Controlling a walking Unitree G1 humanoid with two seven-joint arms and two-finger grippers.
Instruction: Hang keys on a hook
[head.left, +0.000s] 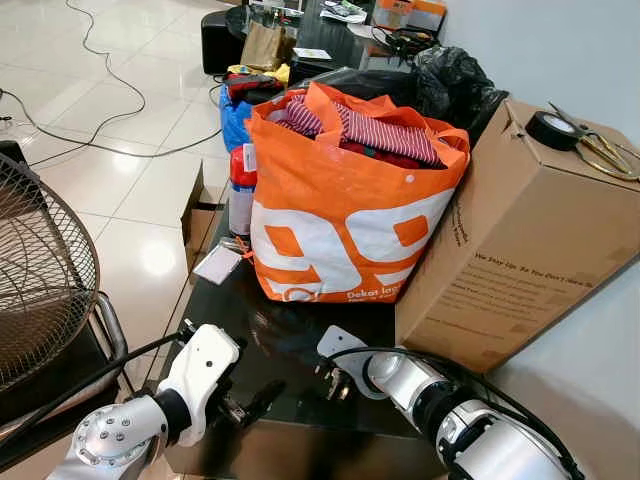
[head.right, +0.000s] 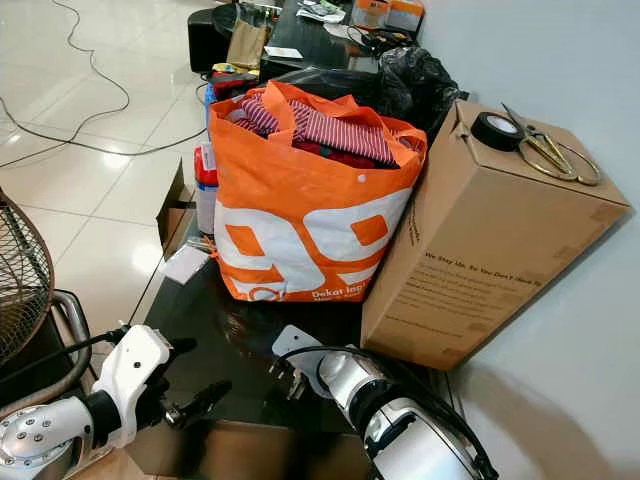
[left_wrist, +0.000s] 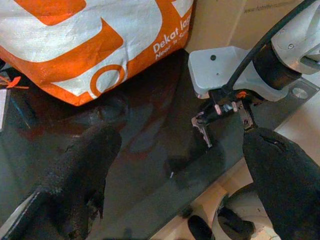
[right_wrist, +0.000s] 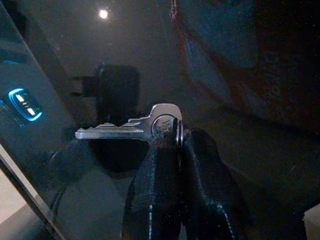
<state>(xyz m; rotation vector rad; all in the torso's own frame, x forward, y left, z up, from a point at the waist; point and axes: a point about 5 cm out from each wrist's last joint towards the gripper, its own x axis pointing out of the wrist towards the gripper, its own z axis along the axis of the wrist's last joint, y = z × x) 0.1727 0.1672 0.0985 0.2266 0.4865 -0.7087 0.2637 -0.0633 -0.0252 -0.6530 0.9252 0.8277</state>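
A silver key (right_wrist: 117, 131) on a ring sticks out sideways from my right gripper (right_wrist: 172, 137), which is shut on the ring just above the dark glass table (head.left: 300, 340). In the left wrist view the same keys (left_wrist: 202, 127) hang from the right gripper's fingertips (left_wrist: 227, 106) over the table's front edge. From the head, the right gripper (head.left: 335, 385) sits low at the table's front, in front of the orange bag. My left gripper (head.left: 250, 405) hovers beside it to the left, open, its two black fingers (left_wrist: 82, 182) wide apart and holding nothing.
A full orange shopping bag (head.left: 340, 210) stands on the table, with a big cardboard box (head.left: 520, 240) leaning to its right that carries a tape roll (head.left: 552, 129) and scissors (head.left: 605, 152). A fan grille (head.left: 35, 280) stands at left. Cables (head.left: 90, 120) cross the tiled floor.
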